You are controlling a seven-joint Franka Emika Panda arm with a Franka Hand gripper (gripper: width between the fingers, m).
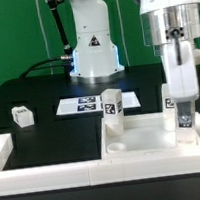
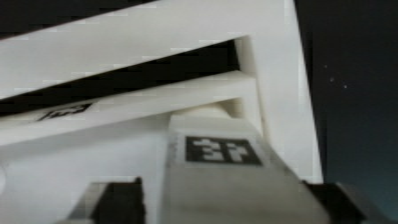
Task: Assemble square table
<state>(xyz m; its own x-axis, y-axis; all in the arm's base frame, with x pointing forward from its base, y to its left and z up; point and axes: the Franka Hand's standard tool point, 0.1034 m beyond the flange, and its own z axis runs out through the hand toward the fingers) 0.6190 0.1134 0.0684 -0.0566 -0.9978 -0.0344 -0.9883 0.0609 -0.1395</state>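
Note:
The square table's white slab (image 1: pixel 145 139) lies flat at the exterior view's right, against the white L-shaped rail (image 1: pixel 46 173). One tagged leg (image 1: pixel 112 104) stands upright at the slab's far left corner. A second leg (image 1: pixel 179 105) stands upright at the slab's right side, and my gripper (image 1: pixel 181 119) straddles it from above. In the wrist view this leg (image 2: pixel 222 165) fills the space between my dark fingers (image 2: pixel 118 200), with a thin gap showing on one side; the gripper (image 2: pixel 217 206) is open. A third leg (image 1: pixel 22 116) lies loose on the black table at the left.
The marker board (image 1: pixel 86 105) lies flat behind the slab. The robot's base (image 1: pixel 92 50) stands at the back centre. The rail runs along the front edge and rises at both ends; its corner (image 2: pixel 267 60) shows just beyond the leg in the wrist view.

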